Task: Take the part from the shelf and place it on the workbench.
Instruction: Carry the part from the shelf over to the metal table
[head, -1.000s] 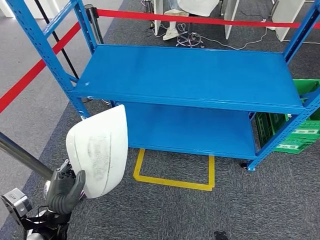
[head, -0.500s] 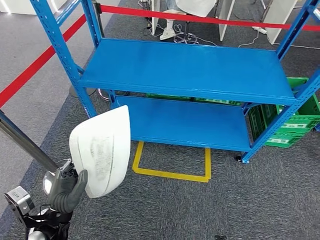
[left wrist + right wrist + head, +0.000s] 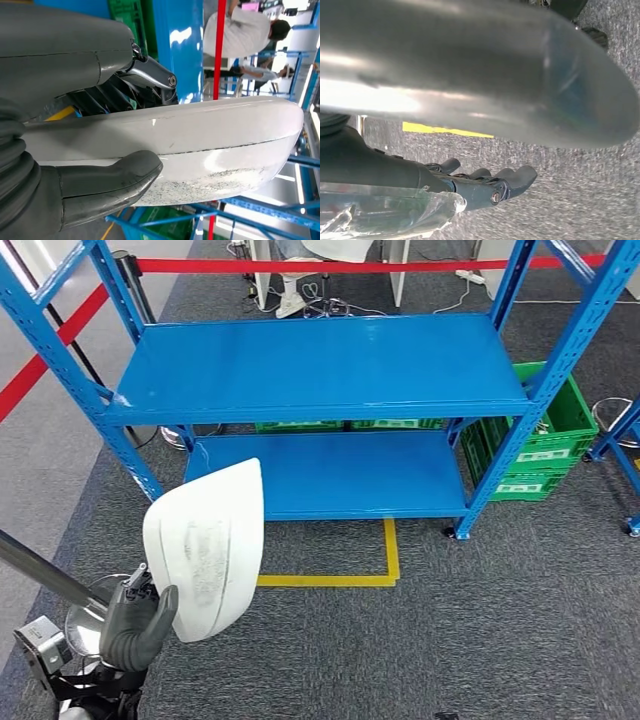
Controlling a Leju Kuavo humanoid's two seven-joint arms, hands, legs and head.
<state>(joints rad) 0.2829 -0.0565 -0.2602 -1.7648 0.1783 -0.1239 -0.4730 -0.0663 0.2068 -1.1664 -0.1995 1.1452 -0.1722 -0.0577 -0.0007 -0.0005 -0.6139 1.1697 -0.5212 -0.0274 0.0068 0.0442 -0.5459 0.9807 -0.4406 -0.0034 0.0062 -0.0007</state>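
The left hand (image 3: 136, 625) grips the white part (image 3: 205, 548) by its lower edge, thumb (image 3: 109, 182) across one face and dark fingers (image 3: 113, 97) behind, holding it up over the carpet in front of the blue shelf (image 3: 317, 370). A green crate (image 3: 543, 445) sits behind the shelf's right post. The right hand (image 3: 486, 187) hangs above the carpet, fingers loosely apart, holding nothing.

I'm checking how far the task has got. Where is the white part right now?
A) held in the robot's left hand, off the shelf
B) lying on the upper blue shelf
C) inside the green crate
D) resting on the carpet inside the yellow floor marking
A: the left hand grips the white part at its lower edge, holding it up in front of the blue shelf, whose boards are bare.
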